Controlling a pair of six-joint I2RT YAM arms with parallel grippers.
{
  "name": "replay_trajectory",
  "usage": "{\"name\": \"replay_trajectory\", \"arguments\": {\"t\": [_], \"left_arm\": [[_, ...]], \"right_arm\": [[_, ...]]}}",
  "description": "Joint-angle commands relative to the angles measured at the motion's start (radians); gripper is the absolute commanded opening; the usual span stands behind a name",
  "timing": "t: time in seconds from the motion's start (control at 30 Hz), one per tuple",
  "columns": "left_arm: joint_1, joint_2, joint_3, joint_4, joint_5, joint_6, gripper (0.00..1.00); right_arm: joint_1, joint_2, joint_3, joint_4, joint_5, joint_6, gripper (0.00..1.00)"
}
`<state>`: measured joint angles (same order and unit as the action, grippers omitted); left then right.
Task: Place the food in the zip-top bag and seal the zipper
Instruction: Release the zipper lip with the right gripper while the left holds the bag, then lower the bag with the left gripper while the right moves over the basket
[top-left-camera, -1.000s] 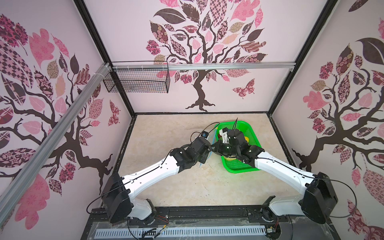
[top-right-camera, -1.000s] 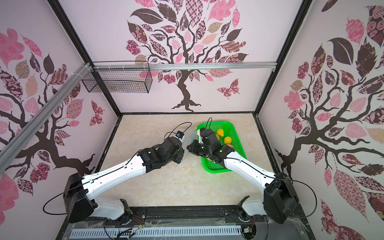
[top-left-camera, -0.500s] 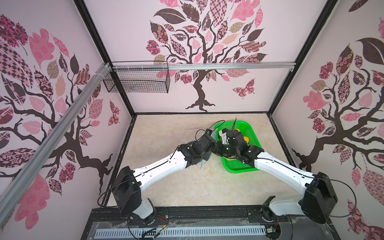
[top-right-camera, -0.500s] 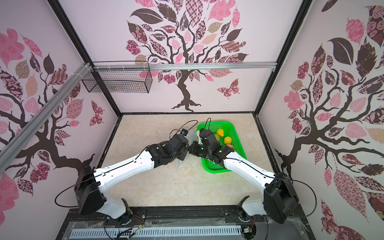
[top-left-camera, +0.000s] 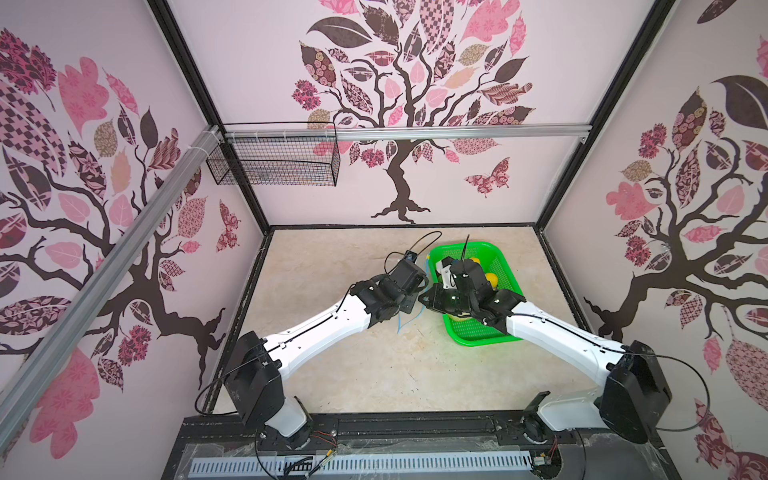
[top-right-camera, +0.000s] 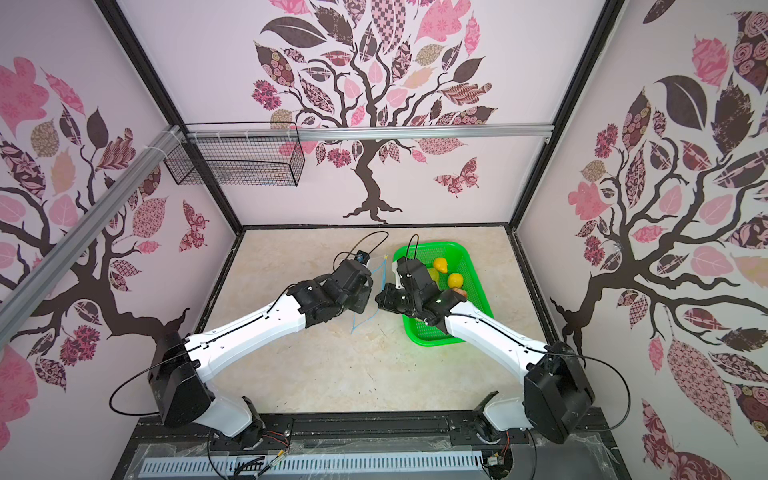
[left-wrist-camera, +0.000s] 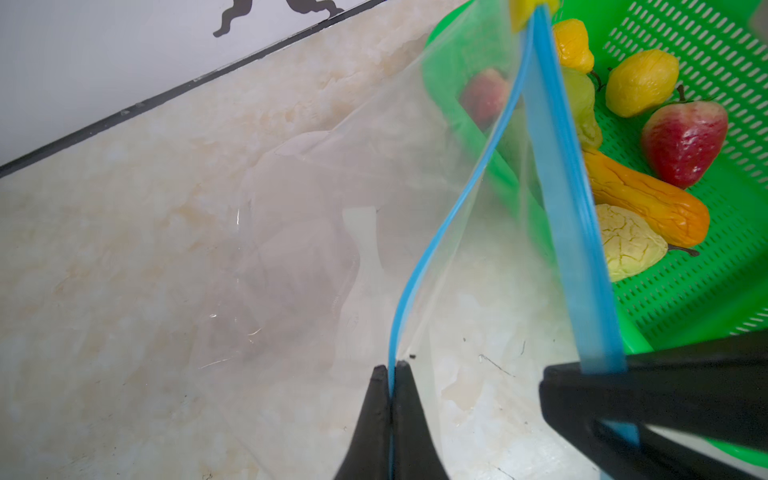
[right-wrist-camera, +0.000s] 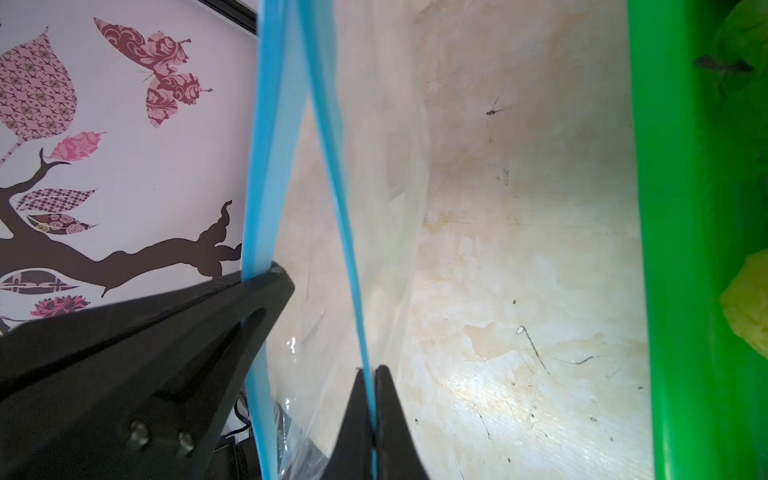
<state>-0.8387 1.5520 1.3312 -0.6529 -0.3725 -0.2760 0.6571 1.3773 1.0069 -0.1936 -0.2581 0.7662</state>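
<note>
**Bag** (left-wrist-camera: 316, 232): clear and empty as far as can be seen. It fills the centre of the left wrist view. In a top view (top-right-camera: 368, 297) it hangs between the two grippers at mid-frame, just left of the basket (top-right-camera: 432, 336). Whether its lower part rests on the worktop (left-wrist-camera: 124, 270) cannot be told.

**Zipper** (left-wrist-camera: 453, 199): unsealed. Its two blue strips are parted in a narrow V. The yellow slider (left-wrist-camera: 528, 12) sits at the far end, at the top edge of the left wrist frame.

**Left gripper** (left-wrist-camera: 390, 368): clenched on one strip, bottom centre of its own view.

**Right gripper** (right-wrist-camera: 370, 372): clenched on the other strip, bottom centre of its own view.

**Food**: all pieces in sight lie in the basket, upper right of the left wrist frame.
- Strawberry (left-wrist-camera: 685, 141)
- Carrot (left-wrist-camera: 644, 203)
- Lemon (left-wrist-camera: 642, 83)
- Pear (left-wrist-camera: 582, 108)
- Bumpy yellow piece (left-wrist-camera: 627, 245)
- A second red piece, showing through the bag film

**Done:** mouth opened, each side pinched.

**Left:** judged to be nearly everything. No piece is bagged yet, so every piece has to go in, and then the slider has to run along the zipper. With both grippers occupied, one would likely have to let go to fetch food
</note>
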Motion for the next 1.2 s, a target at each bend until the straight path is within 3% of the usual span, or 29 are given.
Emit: {"name": "replay_trajectory", "arguments": {"t": [0.0, 0.33, 0.53, 0.8, 0.87, 0.97, 1.17], "left_arm": [[0.042, -0.065, -0.030, 0.000, 0.095, -0.045, 0.00], [0.052, -0.278, -0.114, -0.105, 0.028, -0.208, 0.00], [0.053, -0.347, -0.154, -0.155, 0.003, -0.303, 0.00], [0.053, -0.309, -0.229, -0.052, -0.019, -0.352, 0.00], [0.053, -0.277, -0.230, -0.042, -0.026, -0.363, 0.00], [0.055, -0.231, -0.223, -0.039, -0.086, -0.392, 0.00], [0.075, -0.160, -0.182, -0.016, -0.069, -0.334, 0.00]], "right_arm": [[-0.002, 0.039, 0.063, -0.016, -0.031, -0.074, 0.00], [-0.016, 0.176, 0.136, -0.031, -0.194, -0.182, 0.00], [-0.015, 0.234, 0.124, -0.048, -0.123, -0.212, 0.00], [-0.013, 0.306, 0.153, -0.054, -0.131, -0.247, 0.00], [-0.014, 0.312, 0.175, -0.066, -0.155, -0.262, 0.09], [-0.013, 0.290, 0.191, -0.089, -0.152, -0.286, 0.31], [-0.027, 0.188, 0.197, -0.200, -0.029, -0.339, 0.62]]}}
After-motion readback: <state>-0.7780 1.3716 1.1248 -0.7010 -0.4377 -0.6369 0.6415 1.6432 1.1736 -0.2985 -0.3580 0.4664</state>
